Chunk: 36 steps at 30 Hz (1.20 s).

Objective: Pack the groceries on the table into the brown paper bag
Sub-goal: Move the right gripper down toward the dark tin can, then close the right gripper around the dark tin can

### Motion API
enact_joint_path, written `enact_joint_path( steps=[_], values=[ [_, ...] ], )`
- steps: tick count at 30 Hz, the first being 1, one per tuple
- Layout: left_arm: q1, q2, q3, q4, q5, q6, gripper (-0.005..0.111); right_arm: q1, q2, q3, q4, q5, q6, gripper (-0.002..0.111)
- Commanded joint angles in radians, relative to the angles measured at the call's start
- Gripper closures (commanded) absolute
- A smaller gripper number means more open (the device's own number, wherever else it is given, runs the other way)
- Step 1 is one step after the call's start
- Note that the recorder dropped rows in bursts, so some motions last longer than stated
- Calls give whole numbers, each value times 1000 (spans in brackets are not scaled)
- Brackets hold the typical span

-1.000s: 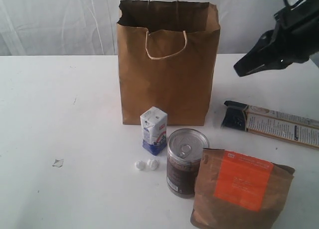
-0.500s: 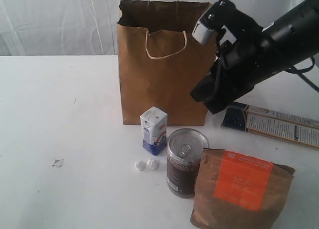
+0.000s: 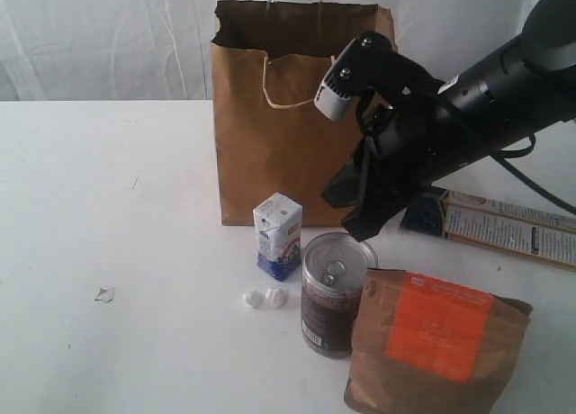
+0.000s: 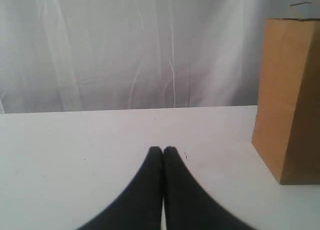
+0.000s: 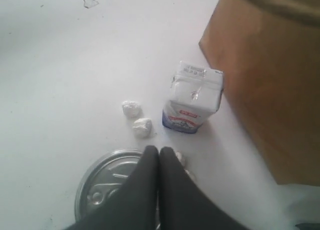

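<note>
creased kraft bag point(image 3: 270, 162), round silver-topped can point(image 3: 328, 297)

The brown paper bag point(image 3: 261, 162) was creased matt kraft; the can point(image 3: 333, 292) had a glossy metal top; the table point(image 3: 108, 207) looked smooth.

Exterior view high, facing front of tall creased brown paper bag point(image 3: 261, 162), left wrist view low, level, sharing it, right wrist view close, downward, sharing small white-blue carton point(image 5: 192, 97).
</note>
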<state>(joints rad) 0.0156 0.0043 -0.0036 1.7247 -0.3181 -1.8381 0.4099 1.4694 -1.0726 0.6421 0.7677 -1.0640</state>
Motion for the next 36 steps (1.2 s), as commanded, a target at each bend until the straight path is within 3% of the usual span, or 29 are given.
enact_joint_path(
  steps=[1,4,6,12,14,23,27,36],
  values=[
    [2,-4,4,20,-6,3,107,1,-7,7,12,24,-6,108],
    [2,-4,4,20,-6,3,107,1,-7,7,12,74,-30,101],
    [2,-4,4,20,-6,3,107,1,2,7,12,109,-42,91],
    [2,-4,4,20,-6,3,107,1,37,7,-20,192,-32,42],
    [2,-4,4,20,-6,3,107,1,39,7,-47,192,-15,32],
    [2,-4,4,20,-6,3,107,82,45,-36,-76,113,75,30],
    [2,-4,4,20,-6,3,107,139,99,-36,-212,16,87,30],
    [2,-4,4,20,-6,3,107,170,147,-36,-369,52,266,31]
  ],
)
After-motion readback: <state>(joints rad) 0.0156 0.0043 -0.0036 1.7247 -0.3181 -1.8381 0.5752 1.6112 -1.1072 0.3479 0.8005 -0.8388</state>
